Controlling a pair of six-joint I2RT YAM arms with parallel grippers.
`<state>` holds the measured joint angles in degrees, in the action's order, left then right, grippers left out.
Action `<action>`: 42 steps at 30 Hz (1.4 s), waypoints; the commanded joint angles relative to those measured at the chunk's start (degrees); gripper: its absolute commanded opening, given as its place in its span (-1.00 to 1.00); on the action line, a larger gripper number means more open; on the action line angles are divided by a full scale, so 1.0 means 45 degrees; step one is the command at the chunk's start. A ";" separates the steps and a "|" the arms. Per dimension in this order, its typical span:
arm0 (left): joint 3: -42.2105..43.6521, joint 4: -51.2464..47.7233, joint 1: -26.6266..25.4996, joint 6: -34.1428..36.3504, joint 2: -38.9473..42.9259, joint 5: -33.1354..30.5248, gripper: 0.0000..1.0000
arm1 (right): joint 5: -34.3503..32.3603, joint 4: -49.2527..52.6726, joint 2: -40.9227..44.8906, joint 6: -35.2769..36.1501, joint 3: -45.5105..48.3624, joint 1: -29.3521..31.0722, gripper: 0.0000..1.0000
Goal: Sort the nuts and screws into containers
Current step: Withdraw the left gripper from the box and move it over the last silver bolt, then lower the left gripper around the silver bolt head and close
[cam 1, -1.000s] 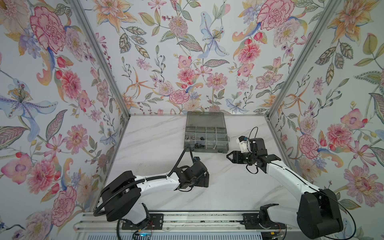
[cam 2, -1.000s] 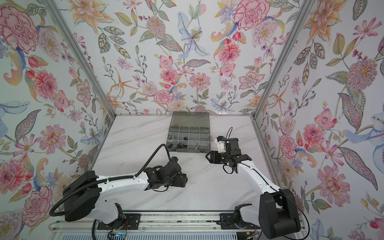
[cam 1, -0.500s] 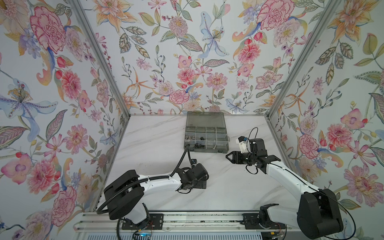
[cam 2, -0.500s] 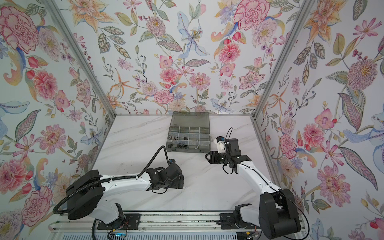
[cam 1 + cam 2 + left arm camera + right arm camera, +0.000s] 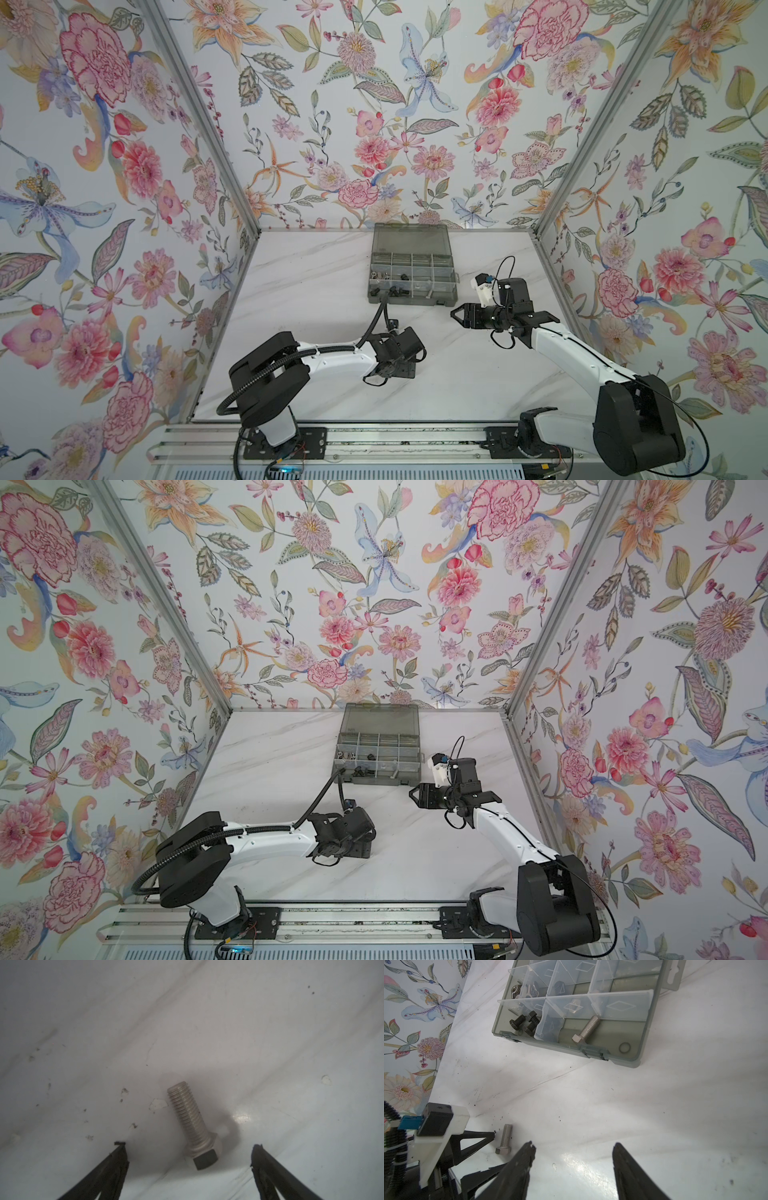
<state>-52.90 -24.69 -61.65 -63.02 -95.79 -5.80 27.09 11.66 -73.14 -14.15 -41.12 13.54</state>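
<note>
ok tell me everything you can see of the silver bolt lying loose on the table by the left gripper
The silver bolt looks like dull grey metal, with a hex head and a shank threaded to its flat end. It lies on its side on the white marbled table, outside the organizer box, between the jaws of the open left gripper, head towards the gripper. Only the table appears to touch it.

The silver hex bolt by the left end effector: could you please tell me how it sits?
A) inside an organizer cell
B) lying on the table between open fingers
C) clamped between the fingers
B: the silver hex bolt lies flat on the table, unheld, between the spread fingers of the left end effector.
</note>
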 commanded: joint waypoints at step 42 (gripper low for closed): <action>-0.1419 -0.2607 -0.0681 0.0470 -0.2571 -0.0958 -0.07 | 0.0396 -0.0672 -0.0660 -0.0072 0.0544 0.0017 0.27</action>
<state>-62.33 -32.93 -64.53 -61.93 -103.94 -9.32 28.32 9.15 -75.88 -13.98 -39.40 13.52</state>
